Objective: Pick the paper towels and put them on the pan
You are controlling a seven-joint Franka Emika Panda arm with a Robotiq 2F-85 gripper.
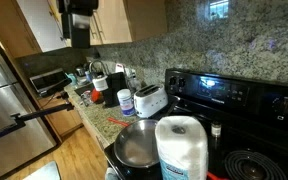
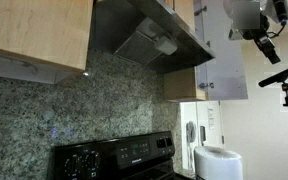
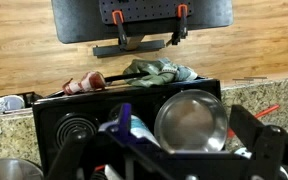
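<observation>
One big white roll of paper towels [image 1: 181, 148], in clear wrap with blue print, upright on the black stove [image 1: 234, 100], just beside the pan [image 1: 136, 148] at its 3 o'clock in an exterior view. Close enough to touch the rim, perhaps; hard to tell from this angle. Pan round and shallow, grey, dull silver inside, nothing in it. At 12 o'clock from the pan, on the granite counter [image 1: 102, 118]: a white toaster [image 1: 149, 100] and a small white bottle [image 1: 125, 101].

High overhead, up by the cabinets, the tool [image 3: 169, 160]. In the wrist view, its dark fingers spread wide at 8 and 4 o'clock of the picture, gripping nothing. Far below in that same view, the pan near centre, with a white-and-blue shape at its 9 o'clock, probably the top of the roll.

No step of the task done yet: roll not grasped, not lifted, pan bare. Everything left: descend to the roll, close on it, lift it, set it on the pan.
</observation>
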